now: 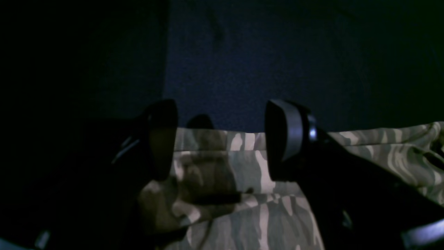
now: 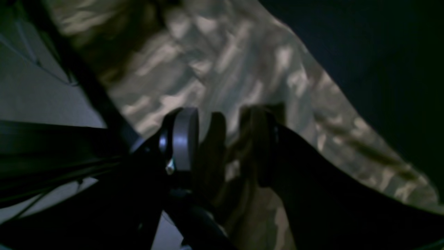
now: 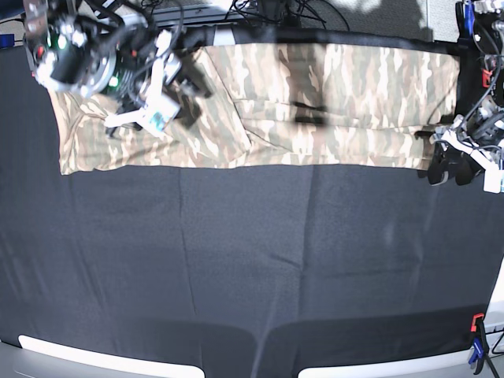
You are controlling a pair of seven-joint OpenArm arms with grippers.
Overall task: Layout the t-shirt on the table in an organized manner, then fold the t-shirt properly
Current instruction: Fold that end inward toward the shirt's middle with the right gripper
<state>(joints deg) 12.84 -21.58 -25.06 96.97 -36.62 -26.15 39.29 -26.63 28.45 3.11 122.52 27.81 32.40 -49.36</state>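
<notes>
The camouflage t-shirt (image 3: 260, 106) lies as a long folded band across the far tabletop (image 3: 252, 260). The left end effector (image 1: 222, 139), fingers spread, straddles its edge, pinching nothing. The right end effector (image 2: 225, 139) hovers parted above the cloth, cables (image 3: 268, 12) behind it, a clamp (image 3: 477, 335) well apart.

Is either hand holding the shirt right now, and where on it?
No. The left hand is open over the t-shirt hem; the right hand is open above the fabric, gripping nothing.
</notes>
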